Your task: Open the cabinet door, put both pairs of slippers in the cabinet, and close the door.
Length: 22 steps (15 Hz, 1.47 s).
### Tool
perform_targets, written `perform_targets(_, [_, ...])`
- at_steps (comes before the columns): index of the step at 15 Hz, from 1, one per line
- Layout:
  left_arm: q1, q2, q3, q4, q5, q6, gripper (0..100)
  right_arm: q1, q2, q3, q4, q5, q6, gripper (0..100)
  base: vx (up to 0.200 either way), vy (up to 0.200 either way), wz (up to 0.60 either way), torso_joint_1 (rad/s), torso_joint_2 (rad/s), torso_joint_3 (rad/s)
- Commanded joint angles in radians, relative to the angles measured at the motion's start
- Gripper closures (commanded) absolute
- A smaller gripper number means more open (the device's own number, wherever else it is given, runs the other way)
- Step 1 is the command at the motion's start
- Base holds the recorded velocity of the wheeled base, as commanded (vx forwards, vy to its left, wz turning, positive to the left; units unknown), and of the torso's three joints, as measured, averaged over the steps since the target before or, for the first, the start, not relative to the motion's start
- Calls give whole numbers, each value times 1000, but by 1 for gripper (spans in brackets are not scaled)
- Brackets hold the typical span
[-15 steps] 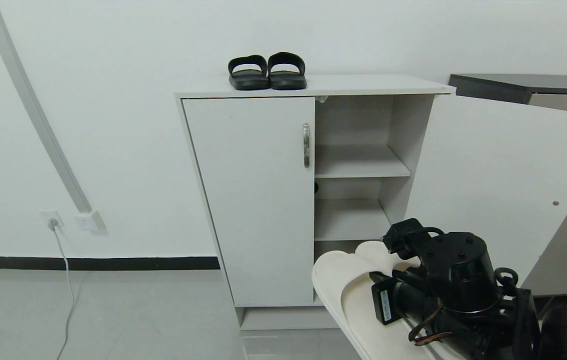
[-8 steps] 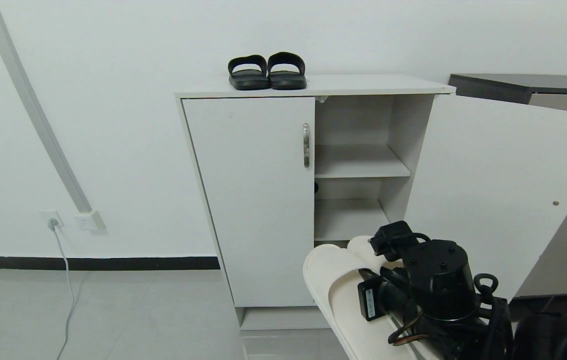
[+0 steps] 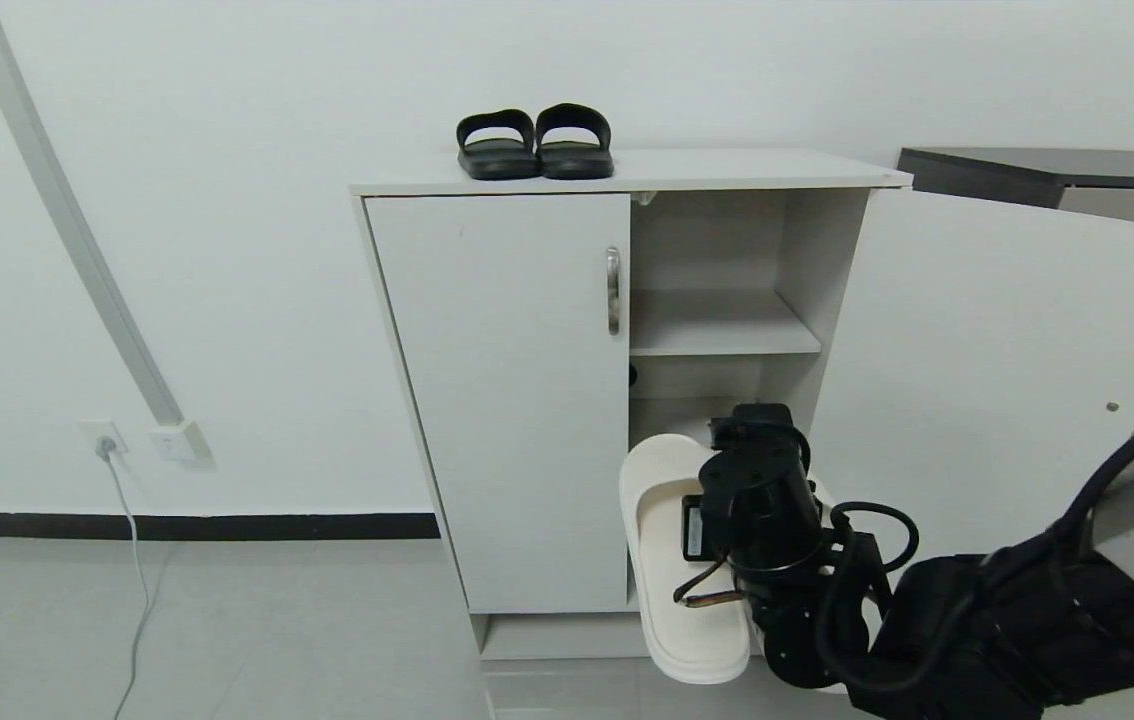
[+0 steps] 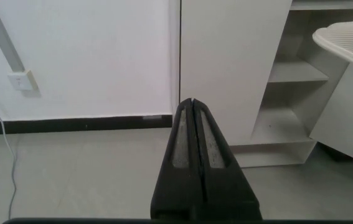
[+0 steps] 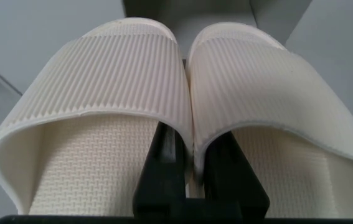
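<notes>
White wall (image 3: 227,200); cabinet door (image 3: 997,370) is swung open. White slippers (image 3: 672,560) are clamped by the right gripper (image 5: 192,165) at the lower opening, black slippers (image 3: 535,142) set on the cabinet top (image 3: 727,165). Left gripper (image 4: 192,134) is closed, empty. Pair should be slid in level, clear of the closed left door (image 3: 507,400).

One slipper pair (image 3: 534,142) atop cabinet (image 3: 747,168)

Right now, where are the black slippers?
Head view: the black slippers sit side by side on the cabinet top, toward its left, above the closed door.
</notes>
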Motion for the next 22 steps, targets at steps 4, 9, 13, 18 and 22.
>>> perform_targets(4, [0,2,0,-1,1,-2,100,-20,52,-24,3,-4,5,100,0,-50,0,1,2,1])
perform_targets(9, [0,2,0,1,-1,-2,100,-23,83,-25,-2,-4,5,100,0,-200,0,6,4,4])
perform_targets(13, [0,2,0,1,-1,-2,100,-57,138,-34,-32,-6,5,100,0,0,0,0,0,0])
perform_targets(18, [0,2,0,-1,2,-3,100,-60,175,-33,-74,-4,2,100,0,0,0,0,0,0])
perform_targets(22, [0,2,0,-1,4,-2,100,-60,193,-37,-83,6,2,100,0,0,0,0,0,0])
